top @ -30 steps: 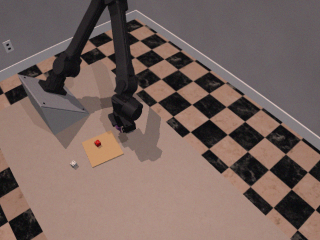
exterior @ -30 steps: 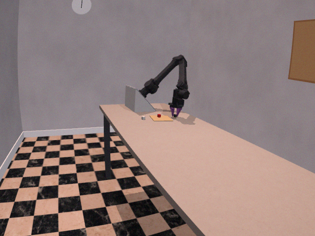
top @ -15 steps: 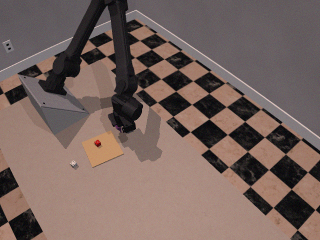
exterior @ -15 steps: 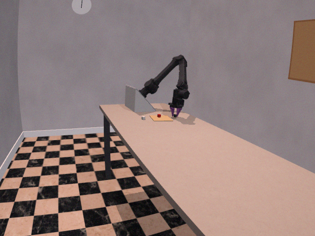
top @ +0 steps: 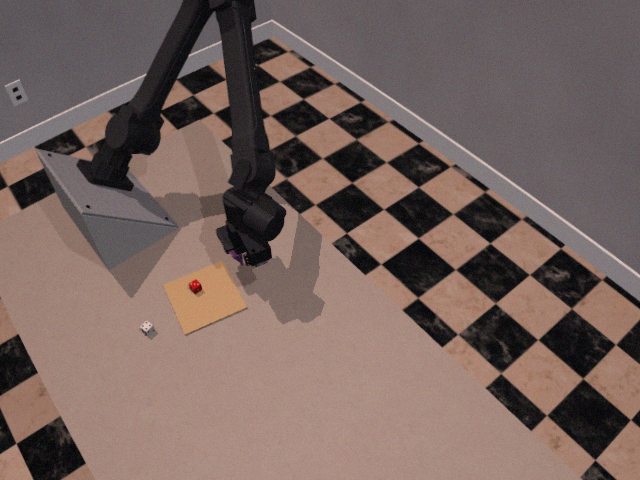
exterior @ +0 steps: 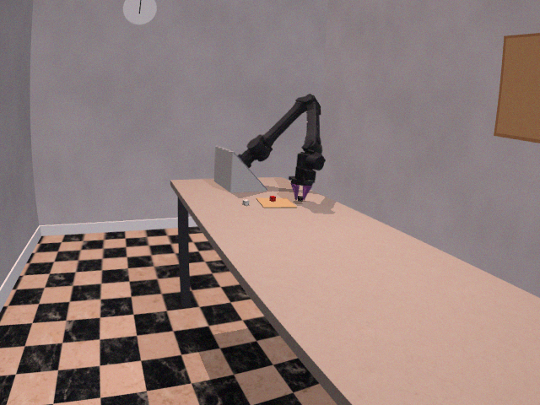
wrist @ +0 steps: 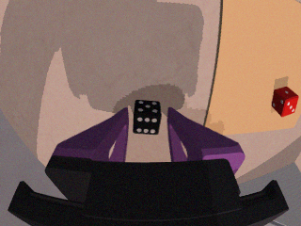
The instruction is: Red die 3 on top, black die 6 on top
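Left of the mat (top: 211,310) (exterior: 277,203) (wrist: 249,56), the white die (top: 147,327) (exterior: 245,202) is sitting; on the mat, the red die (top: 194,285) (exterior: 272,198) (wrist: 285,101); right of it, the unclenched end effector (top: 244,260) (exterior: 299,199) (wrist: 148,114) is straddling the black die (exterior: 299,198) (wrist: 147,118), which sits centred between the fingers.

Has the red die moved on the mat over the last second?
No; in the top view, the red die keeps its place on the orange mat.
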You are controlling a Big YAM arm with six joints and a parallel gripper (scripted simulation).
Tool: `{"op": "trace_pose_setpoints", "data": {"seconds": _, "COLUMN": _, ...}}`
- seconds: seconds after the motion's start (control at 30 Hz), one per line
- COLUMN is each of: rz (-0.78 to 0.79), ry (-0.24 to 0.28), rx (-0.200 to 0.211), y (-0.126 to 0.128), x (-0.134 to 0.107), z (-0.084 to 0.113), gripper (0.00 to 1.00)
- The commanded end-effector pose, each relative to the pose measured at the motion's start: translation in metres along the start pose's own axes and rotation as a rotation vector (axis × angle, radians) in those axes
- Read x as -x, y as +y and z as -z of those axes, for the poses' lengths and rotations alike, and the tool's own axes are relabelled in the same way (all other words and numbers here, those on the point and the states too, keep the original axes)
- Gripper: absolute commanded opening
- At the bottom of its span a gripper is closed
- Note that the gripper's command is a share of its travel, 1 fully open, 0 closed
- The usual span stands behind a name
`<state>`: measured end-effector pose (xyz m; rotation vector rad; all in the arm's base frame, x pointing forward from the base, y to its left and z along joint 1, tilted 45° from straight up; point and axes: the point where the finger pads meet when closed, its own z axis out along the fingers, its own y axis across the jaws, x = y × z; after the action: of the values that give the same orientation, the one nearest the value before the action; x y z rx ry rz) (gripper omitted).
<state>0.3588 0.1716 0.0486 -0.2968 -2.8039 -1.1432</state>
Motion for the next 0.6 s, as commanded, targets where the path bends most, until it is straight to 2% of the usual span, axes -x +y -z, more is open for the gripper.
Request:
{"op": "trace_pose_setpoints", "data": {"seconds": 0.0, "rz": -0.005, "ry": -0.012, "rx": 0.001, "y": -0.0005, "x": 0.0039, "z": -0.0009, "gripper": 0.35}}
{"op": "trace_pose_setpoints", "data": {"seconds": 0.07, "rz": -0.005, "ry": -0.012, "rx": 0.001, "y": -0.0005, "x": 0.0039, "z": -0.0009, "gripper": 0.35}}
{"op": "trace_pose_setpoints", "data": {"seconds": 0.1, "rz": -0.005, "ry": -0.012, "rx": 0.001, "y": -0.0005, "x": 0.0039, "z": -0.0009, "gripper": 0.15}}
{"op": "trace_pose_setpoints", "data": {"seconds": 0.57, "rz": -0.005, "ry": -0.012, "rx": 0.001, "y": -0.0005, "x": 0.0039, "z": -0.0009, "gripper": 0.15}}
